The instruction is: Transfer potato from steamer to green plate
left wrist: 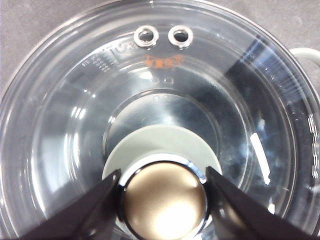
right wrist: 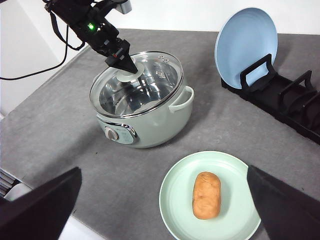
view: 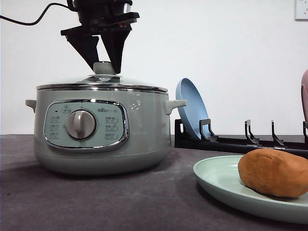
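The orange-brown, smooth, oval potato [right wrist: 206, 195] lies on its side on the wide, shallow, pale mint-green round plate [right wrist: 175, 200], about at the plate's middle as the right wrist camera shows it; in the front view the potato [view: 274, 172] rests on the green plate [view: 216, 180] at the near right of the dark grey cloth-covered table [view: 120, 202]. The large round pale sage-green steamer [view: 101, 134] stands apart from the plate on the table's left, its chrome-rimmed control panel [view: 86, 125] with a central dial facing the front camera and its glass lid [right wrist: 137, 82] seated on the rim. The left gripper [view: 107, 62] reaches down from above onto the lid's knob [left wrist: 165, 200]; the left wrist view shows its two black fingers [left wrist: 95, 205] set on either side of the shiny rounded knob, pressed against or right at its chrome edge, so the jaws stand narrowed about the knob with the lid resting on the pot. Through the glass the steel inside of the pot looks bare. The right gripper [right wrist: 165, 210] hangs high over the near edge of the table, its two dark fingertips [right wrist: 40, 205] spread wide apart at the corners of its own camera's picture and holding nothing, with the plate and potato seen between them far below. Behind the plate, a black slotted dish rack [view: 240, 139] stands along the back right, with a round pale blue plate [view: 190, 108] propped upright in its first slot, near the steamer's right side handle [view: 177, 103].
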Robot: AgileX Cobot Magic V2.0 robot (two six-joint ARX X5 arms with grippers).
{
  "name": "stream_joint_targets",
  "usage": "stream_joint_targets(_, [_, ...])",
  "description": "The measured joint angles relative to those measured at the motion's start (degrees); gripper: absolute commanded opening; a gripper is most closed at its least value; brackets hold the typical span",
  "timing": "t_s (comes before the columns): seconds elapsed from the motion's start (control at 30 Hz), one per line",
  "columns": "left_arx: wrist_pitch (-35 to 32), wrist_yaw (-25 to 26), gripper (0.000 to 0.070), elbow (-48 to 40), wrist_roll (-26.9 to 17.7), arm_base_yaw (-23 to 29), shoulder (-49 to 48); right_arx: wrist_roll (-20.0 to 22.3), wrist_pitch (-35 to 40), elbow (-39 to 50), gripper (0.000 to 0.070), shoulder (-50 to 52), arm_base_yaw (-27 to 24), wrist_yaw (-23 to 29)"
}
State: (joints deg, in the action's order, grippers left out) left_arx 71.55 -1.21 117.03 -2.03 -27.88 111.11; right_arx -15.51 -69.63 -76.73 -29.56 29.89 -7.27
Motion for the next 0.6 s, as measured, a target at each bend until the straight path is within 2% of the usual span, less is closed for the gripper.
stream_joint_targets(0.07, [-0.72,-0.11,0.0624,0.38,0.01,0.24,0.00,0.00,0.00,0.00,0.0700,0.00,0.00,0.00])
stream_joint_targets(0.17, [-0.86,-0.17,0.0691,0.64,0.19,0.50,0.00,0.00,0.00,0.00,0.0700,0.00,0.00,0.00])
stream_joint_targets(0.4, [-0.46,-0.15,0.0700,0.68,0.68,0.44,-1.11,0.00,-0.02,0.00,0.0700,0.00,0.00,0.00])
stream_joint_targets(0.6, [1.24,-0.15,0.0700,0.68,1.26,0.44,-8.68,0.00,0.00,0.00,0.0700,0.00,0.00,0.00])
